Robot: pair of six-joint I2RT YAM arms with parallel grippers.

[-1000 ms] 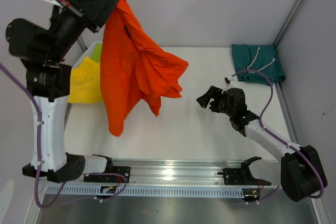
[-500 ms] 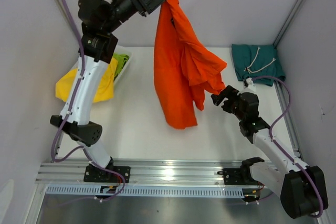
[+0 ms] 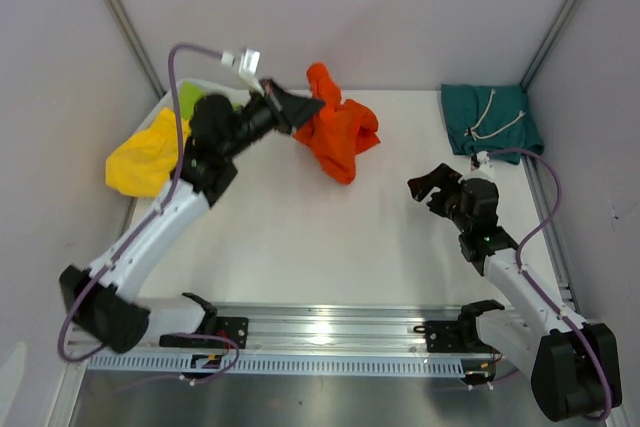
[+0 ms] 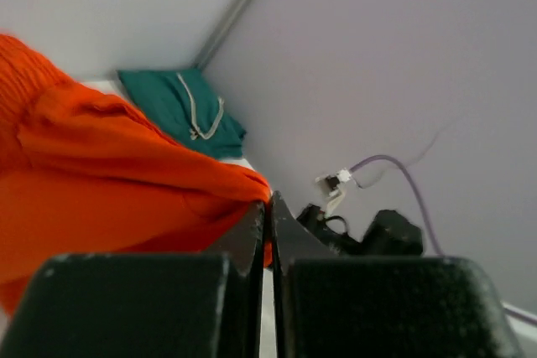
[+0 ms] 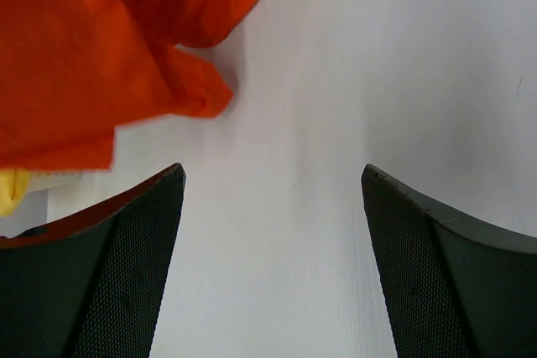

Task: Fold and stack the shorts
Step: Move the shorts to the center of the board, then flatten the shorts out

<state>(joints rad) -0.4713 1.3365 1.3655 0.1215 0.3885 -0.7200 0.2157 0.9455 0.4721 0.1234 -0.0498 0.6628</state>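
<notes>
- Yellow shorts (image 3: 145, 155) lie bunched at the 9 o'clock edge of the counter (image 3: 330, 237). Lime-green shorts (image 3: 188, 99) touch them on the 1 o'clock side.
- Teal shorts (image 3: 492, 119) lie folded in the 2 o'clock corner, well apart from the other pairs.
- The left arm (image 3: 165, 222) crosses the counter from 7 o'clock towards 12 o'clock and hides part of the lime-green pair.
- A purple cable (image 3: 530, 162) loops off the right arm just beside the near edge of the teal pair.
- The counter is plain white. Pale grey walls with metal corner posts (image 3: 565, 17) close it in, and an aluminium rail (image 3: 330, 327) runs along the 6 o'clock edge.
- Orange shorts (image 3: 335, 132) hang crumpled in the air above the counter at 12 o'clock. The long axis runs roughly from 11 to 5 o'clock. Waistband and leg ends cannot be told apart.
- The teal pair has its long axis from 9 to 3 o'clock, with white drawstrings (image 3: 495, 112) on top.
- The left claw (image 3: 300, 107) is clenched on an edge of the orange shorts at their 10 o'clock side.
- The right claw (image 3: 432, 185) is released and empty, at 4 o'clock from the orange shorts, above bare counter.
</notes>
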